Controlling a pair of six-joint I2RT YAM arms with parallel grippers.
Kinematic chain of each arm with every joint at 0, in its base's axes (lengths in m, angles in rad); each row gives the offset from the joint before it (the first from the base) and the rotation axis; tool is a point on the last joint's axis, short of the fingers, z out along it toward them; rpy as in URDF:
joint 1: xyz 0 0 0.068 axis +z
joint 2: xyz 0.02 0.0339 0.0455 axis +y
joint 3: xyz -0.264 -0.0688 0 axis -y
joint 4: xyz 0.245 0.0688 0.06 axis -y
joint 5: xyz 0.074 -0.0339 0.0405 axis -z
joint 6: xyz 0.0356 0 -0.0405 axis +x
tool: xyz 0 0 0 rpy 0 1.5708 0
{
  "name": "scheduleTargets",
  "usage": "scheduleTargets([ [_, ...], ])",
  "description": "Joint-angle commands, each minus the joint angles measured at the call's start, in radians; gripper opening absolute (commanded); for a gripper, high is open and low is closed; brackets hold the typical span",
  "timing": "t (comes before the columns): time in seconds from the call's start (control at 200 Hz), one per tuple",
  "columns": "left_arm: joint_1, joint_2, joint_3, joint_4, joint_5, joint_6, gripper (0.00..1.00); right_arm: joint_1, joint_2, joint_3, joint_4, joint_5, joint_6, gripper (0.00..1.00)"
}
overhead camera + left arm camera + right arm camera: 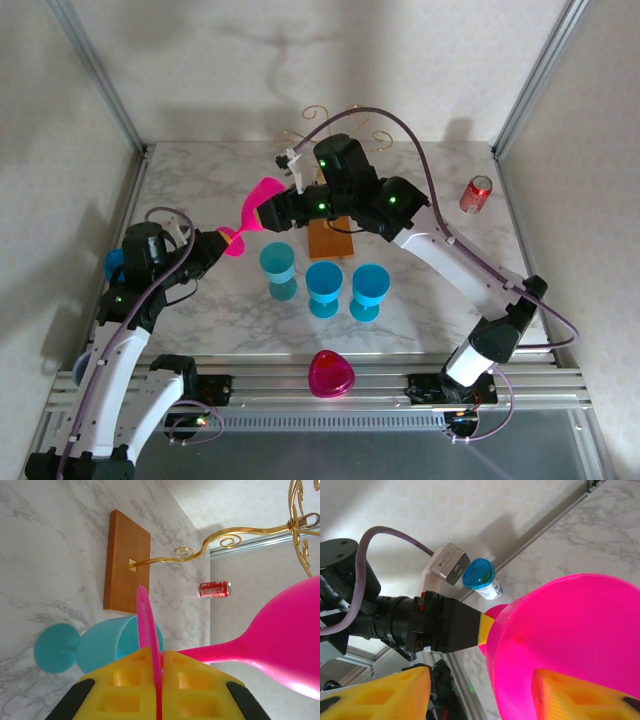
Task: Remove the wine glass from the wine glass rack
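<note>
Now: pink glass slung between both arms, left of the rack

Table (430,170): marble, carries most things.

Wine glass rack (127,560): wooden base flat on the table, with the gold stem and scroll arms rising from it. In the top view it stands mid-table, behind the right arm.

Pink wine glass (255,205): in the air, tipped near level. Its long axis runs from the foot at near-left to the bowl at far-right, so the bowl end points toward the rack. It lies to the left of the rack's stem, and I judge it off the hooks.

Left tool (161,657): clenched on the glass's foot, the disc pinched edge-on between the yellow fingers.

Right tool (480,677): jaws apart, set about the bowl. One finger is clear of it by a gap. The other overlaps the bowl, and contact there is not readable. I judge it released.

Key relation: the left arm has the foot and the right arm is nearer the bowl. Pulling away means moving leftward along the glass's axis.

Views: the left wrist view shows the pinch, and gold scrolls passing just above the bowl at unknown depth. The top view settles the glass's side of the rack.
</note>
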Motion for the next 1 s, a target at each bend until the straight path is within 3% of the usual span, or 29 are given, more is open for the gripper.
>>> scheduleTargets([
  [0.0,0.006,-0.010,0.016,0.018,-0.014,0.024,0.00,-0.004,0.016,0.035,-0.017,-0.027,-0.012,0.53],
  [0.385,0.007,-0.004,0.016,0.018,-0.023,0.024,0.00,-0.005,0.024,0.021,-0.017,-0.047,-0.016,0.23],
  [0.531,0.006,-0.002,0.016,0.018,-0.023,0.023,0.00,-0.004,0.026,0.013,-0.016,-0.055,-0.015,0.20],
  [0.661,0.007,-0.002,0.016,0.016,-0.029,0.019,0.00,-0.005,0.026,0.008,-0.015,-0.052,-0.014,0.00],
  [0.851,0.006,-0.001,0.017,0.017,-0.044,0.004,0.00,-0.004,0.010,-0.019,0.011,-0.059,0.008,0.00],
  [0.996,0.007,-0.003,0.019,0.016,-0.051,-0.006,0.20,-0.004,-0.024,-0.055,0.043,-0.050,0.026,0.00],
])
